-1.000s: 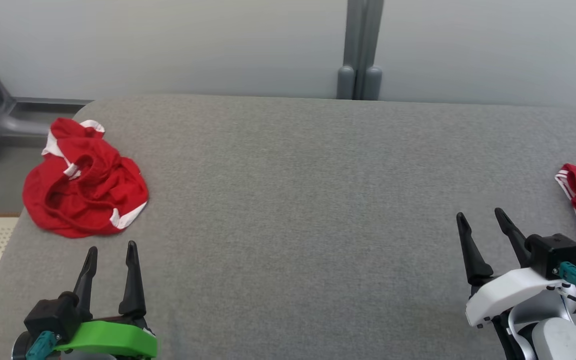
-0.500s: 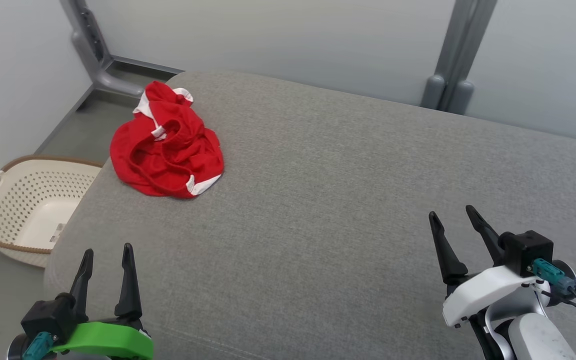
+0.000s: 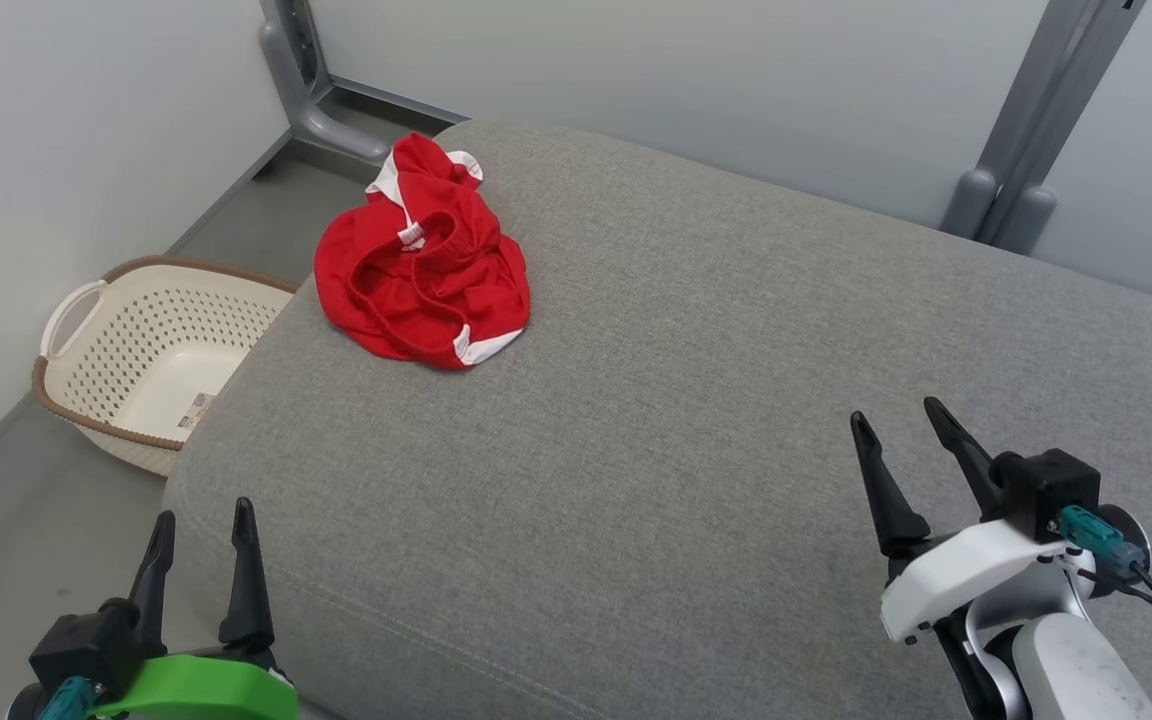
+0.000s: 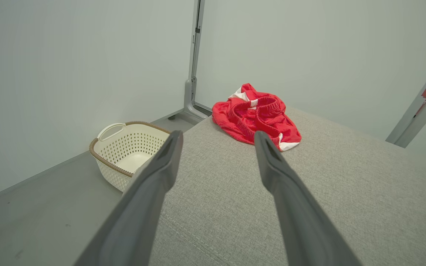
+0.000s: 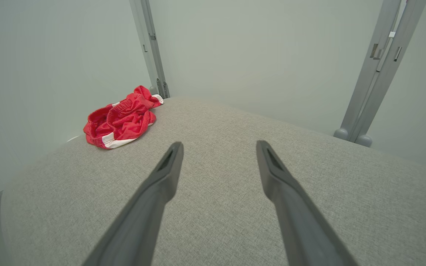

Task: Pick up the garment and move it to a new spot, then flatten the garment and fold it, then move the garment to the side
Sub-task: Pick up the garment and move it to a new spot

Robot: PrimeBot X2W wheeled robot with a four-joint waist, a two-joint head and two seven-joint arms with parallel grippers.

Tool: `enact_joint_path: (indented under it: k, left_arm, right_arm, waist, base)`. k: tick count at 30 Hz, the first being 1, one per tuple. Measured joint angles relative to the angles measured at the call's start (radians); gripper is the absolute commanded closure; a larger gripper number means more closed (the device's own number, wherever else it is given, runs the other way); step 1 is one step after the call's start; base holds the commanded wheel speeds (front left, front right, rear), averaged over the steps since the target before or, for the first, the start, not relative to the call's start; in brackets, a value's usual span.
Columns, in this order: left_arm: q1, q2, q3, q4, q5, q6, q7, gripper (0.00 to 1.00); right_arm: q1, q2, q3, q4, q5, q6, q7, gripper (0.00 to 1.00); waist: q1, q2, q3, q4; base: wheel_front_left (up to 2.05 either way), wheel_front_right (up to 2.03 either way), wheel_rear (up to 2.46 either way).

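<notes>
I see the red garment (image 3: 423, 265) lying crumpled near the far left corner of the grey cushion (image 3: 716, 420). My left gripper (image 3: 204, 510) stands wide and empty at the near edge, well apart from it; the right gripper (image 3: 894, 411), also wide and empty, is farther away

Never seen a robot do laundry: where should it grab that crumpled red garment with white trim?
Likely the raised waistband ridge atop the crumpled red white-trimmed garment, from above with the nearer, open left pincer; that fold stands proud.
</notes>
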Motion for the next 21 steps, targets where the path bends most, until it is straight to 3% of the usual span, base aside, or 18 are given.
enact_joint_path:
  k: [11, 21]
  left_arm:
    - [-0.012, -0.005, -0.005, 0.015, -0.014, 0.007, 0.008, 0.00]
    - [-0.271, 0.016, 0.001, 0.215, -0.105, -0.017, 0.116, 0.00]
  right_arm:
    - [-0.001, -0.010, -0.006, 0.001, 0.008, 0.000, 0.002, 0.00]
    - [-0.034, -0.038, 0.028, -0.069, -0.002, 0.000, 0.063, 0.00]
  waist:
    - [0.0000, 0.0000, 0.011, -0.003]
    - [0.0000, 0.0000, 0.060, -0.062]
  base:
    - [0.00, 0.00, 0.00]
    - [0.00, 0.00, 0.00]
